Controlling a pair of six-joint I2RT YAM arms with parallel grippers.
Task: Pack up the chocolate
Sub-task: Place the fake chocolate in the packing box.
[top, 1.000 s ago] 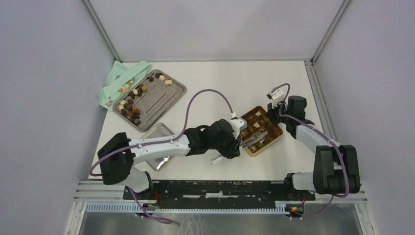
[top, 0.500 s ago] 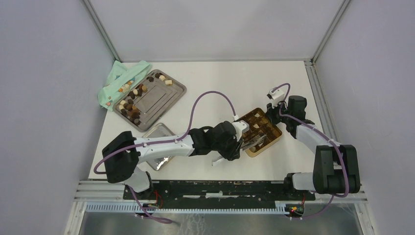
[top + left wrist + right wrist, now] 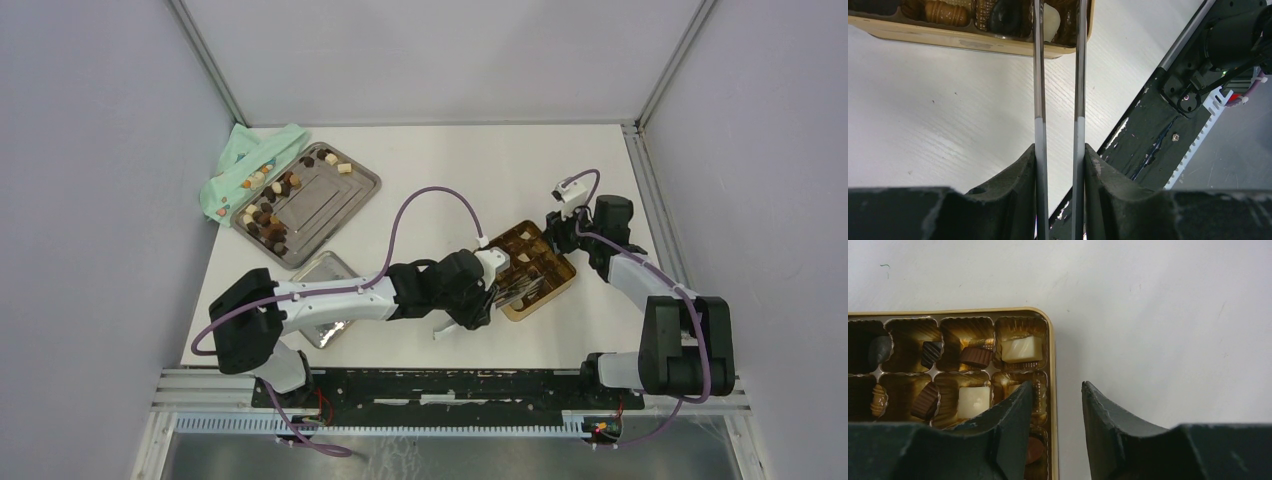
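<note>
Packing is partly done: several chocolates sit in cells of the tin at centre right, some cells are bare, and many pieces lie on the far-left tray. The left gripper, reaching right, is clamped on tweezers whose tips reach past a cream piece at the tin's near-left edge; a grip on it cannot be confirmed. The right gripper hangs over the tin's far-right rim, jaws apart, empty.

Dark brown, caramel and cream-white chocolate in a gold ribbed tin; mint-green bag, silver tray.
</note>
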